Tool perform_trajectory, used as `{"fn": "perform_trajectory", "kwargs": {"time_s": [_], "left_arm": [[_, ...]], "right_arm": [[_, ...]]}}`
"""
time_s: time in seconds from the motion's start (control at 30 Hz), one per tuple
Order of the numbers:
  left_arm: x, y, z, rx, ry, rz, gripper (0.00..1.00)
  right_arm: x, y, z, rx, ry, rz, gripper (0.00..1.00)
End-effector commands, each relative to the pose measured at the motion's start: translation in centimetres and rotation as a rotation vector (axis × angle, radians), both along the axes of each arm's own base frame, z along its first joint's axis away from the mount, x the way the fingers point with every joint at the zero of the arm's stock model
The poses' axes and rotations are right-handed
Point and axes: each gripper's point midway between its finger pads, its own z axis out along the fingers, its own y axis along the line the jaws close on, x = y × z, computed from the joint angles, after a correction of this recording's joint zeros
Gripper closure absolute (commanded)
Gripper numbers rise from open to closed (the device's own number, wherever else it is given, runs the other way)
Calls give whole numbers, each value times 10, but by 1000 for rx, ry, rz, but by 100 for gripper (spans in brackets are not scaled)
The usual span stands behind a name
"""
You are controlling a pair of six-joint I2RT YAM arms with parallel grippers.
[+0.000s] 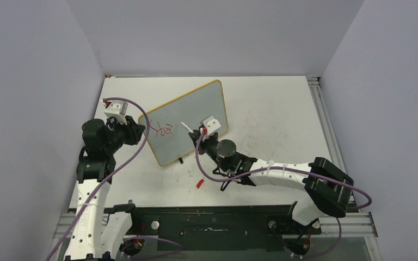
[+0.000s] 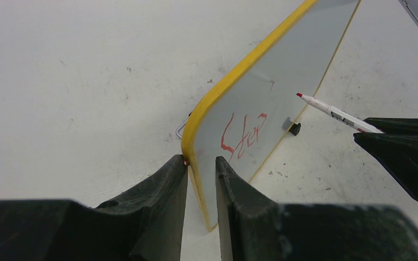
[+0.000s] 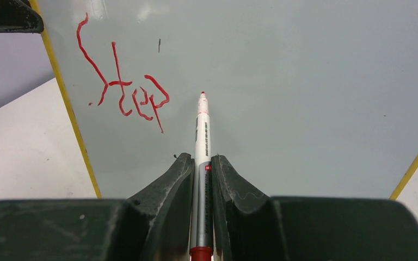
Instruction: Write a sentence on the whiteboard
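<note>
The right gripper [image 3: 202, 160] is clamped tight on the marker [image 3: 203, 128], whose long axis runs straight ahead from the fingers, its red tip aimed at the whiteboard [image 3: 305, 81] just right of the sentence [image 3: 125, 92], which reads only "Step". The tip seems to stand just off the surface, though contact is hard to judge. Beyond, the left gripper [image 2: 201, 166] pinches the board's yellow edge, holding it tilted upright.
</note>
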Motion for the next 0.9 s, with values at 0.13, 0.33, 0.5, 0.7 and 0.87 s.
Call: {"fn": "perform_trajectory", "kwargs": {"time_s": [0.13, 0.33, 0.5, 0.7, 0.87], "left_arm": [[0, -4, 8, -2, -31, -25, 76], [0, -3, 8, -1, -32, -22, 76], [0, -3, 9, -1, -33, -22, 76], [0, -3, 9, 0, -33, -22, 76], [0, -3, 9, 0, -33, -21, 76]], "right_arm": [[4, 10, 5, 29, -12, 20, 95], [6, 13, 2, 25, -9, 21, 95], [10, 11, -1, 21, -3, -7, 95], [15, 5, -4, 20, 8, -43, 95], [18, -1, -4, 26, 12, -64, 95]]}}
